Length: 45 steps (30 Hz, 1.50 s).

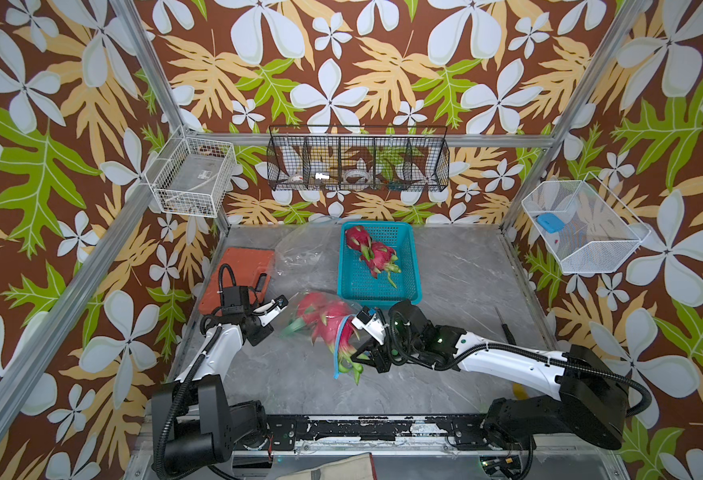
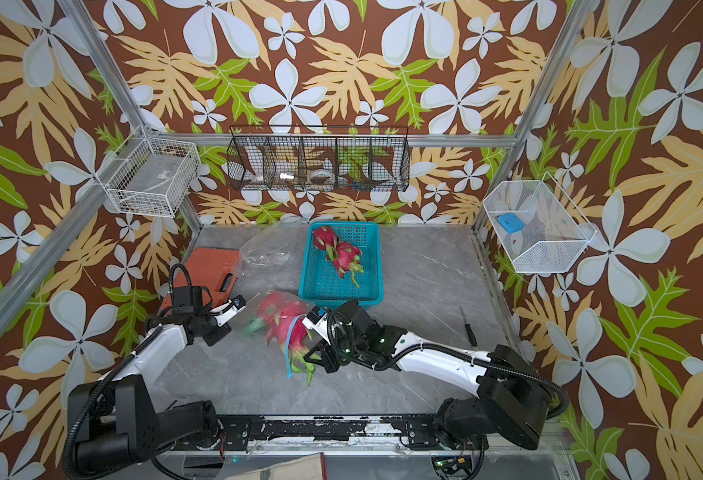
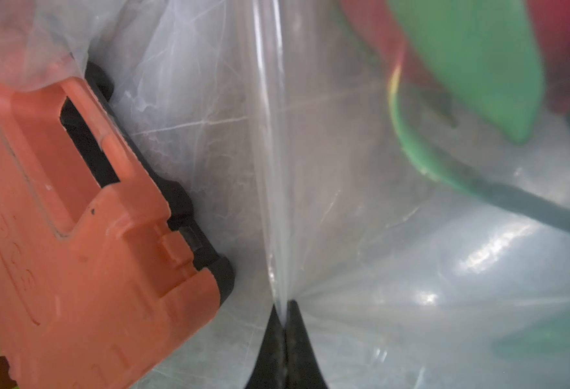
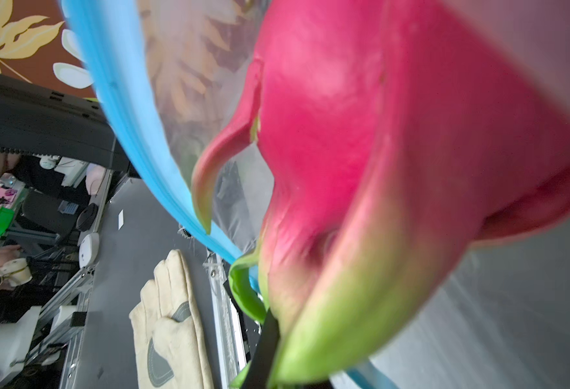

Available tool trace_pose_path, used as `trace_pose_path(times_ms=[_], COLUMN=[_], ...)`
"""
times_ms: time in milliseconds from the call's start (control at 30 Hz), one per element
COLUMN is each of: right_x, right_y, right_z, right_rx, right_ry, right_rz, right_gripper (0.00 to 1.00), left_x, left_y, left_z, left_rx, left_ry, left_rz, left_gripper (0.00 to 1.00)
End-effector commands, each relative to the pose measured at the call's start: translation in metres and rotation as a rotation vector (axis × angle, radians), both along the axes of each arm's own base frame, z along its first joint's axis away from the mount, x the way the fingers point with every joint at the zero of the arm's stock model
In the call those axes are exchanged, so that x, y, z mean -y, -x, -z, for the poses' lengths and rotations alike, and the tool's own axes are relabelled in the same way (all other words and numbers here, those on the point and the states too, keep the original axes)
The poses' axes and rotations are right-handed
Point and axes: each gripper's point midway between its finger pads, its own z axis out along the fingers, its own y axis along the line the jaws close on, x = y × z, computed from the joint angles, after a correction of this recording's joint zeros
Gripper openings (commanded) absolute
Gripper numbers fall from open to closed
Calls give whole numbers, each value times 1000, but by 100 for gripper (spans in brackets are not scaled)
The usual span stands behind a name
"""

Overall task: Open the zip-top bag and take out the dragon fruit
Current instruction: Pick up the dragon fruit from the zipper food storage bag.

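Fruit (image 4: 344, 134) poked from the open bag (image 3: 361, 252), left end effector (image 3: 285, 303) clenched on its film and right end effector (image 1: 361, 356) on the fruit's green leaf tips; we judged tipping next.

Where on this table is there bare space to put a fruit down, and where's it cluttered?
Widest bare patch: the table right of the teal basket, behind the screwdriver. Also free: the front strip between the zip-top bag and the front rail. Crowded: the left side, with the orange case and an empty clear bag, and mid-table around the zip-top bag.
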Motion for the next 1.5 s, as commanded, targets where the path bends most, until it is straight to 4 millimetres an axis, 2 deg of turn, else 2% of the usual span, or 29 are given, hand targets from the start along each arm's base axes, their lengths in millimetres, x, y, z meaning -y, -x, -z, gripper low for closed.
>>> trace_pose_path(times_ms=[0, 100, 267, 333, 400, 467, 500, 567, 633, 733, 767, 800, 867, 900, 933, 1000, 1100, 1133, 1167, 1300, 1400, 1467], right_x=[15, 15, 3, 4, 12, 21, 27, 28, 25, 18, 19, 18, 15, 13, 11, 10, 14, 14, 11, -7, -24, -32], right_y=[35, 47, 42, 42, 41, 29, 17, 5, -8, -17, -20, -20, -8, -1, 9, 22, 17, 15, 15, 9, 7, 12], right_z=[4, -3, -16, -7, 12, 33, 44, 55, 62, 68, 71, 74, 71, 65, 59, 46, 33, 32, 30, 36, 17, 8], right_rx=[-138, -162, -166, -179, -171, -120, -80, -41, -23, -20, -11, -11, 9, 68, 158, 328, 409, 410, 406, 406, 451, 466], right_ry=[23, -23, -94, -63, 9, 100, 153, 182, 181, 159, 170, 174, 165, 162, 160, 151, 137, 138, 135, 189, 174, 171], right_rz=[-113, -178, -181, -180, -154, -79, -18, 39, 100, 131, 147, 143, 95, 67, 34, 17, 103, 126, 130, 140, 162, 161], right_gripper=[0, 0, 5, 8, 11, 24, 26, 26, 18, 5, 4, 6, 25, 36, 42, 50, 60, 97, 100, 100, 100, 95], left_x=[-58, -57, -57, -57, -59, -60, -59, -57, -54, -52, -52, -52, -51, -51, -50, -48, -43, -42, -41, -39, -39, -39], left_y=[-17, -15, -11, -10, -10, -12, -14, -16, -18, -17, -17, -15, -13, -12, -12, -10, -7, -5, -4, -2, 0, 1], left_z=[-20, -16, -14, -15, -17, -18, -19, -21, -23, -26, -26, -26, -26, -26, -26, -26, -24, -23, -22, -22, -22, -23], left_rx=[92, 84, 62, 65, 68, 70, 73, 74, 72, 70, 70, 68, 69, 69, 66, 63, 51, 45, 43, 40, 35, 35], left_ry=[-262, -256, -244, -249, -251, -247, -241, -216, -187, -169, -170, -175, -175, -173, -170, -158, -132, -123, -119, -112, -115, -114], left_rz=[-168, -172, -181, -178, -180, -186, -190, -197, -208, -213, -210, -208, -203, -204, -204, -202, -199, -197, -194, -194, -192, -189], left_gripper=[0, 0, 0, 0, 0, 0, 0, 0, 0, 0, 0, 0, 0, 0, 0, 0, 0, 0, 0, 0, 0, 0])
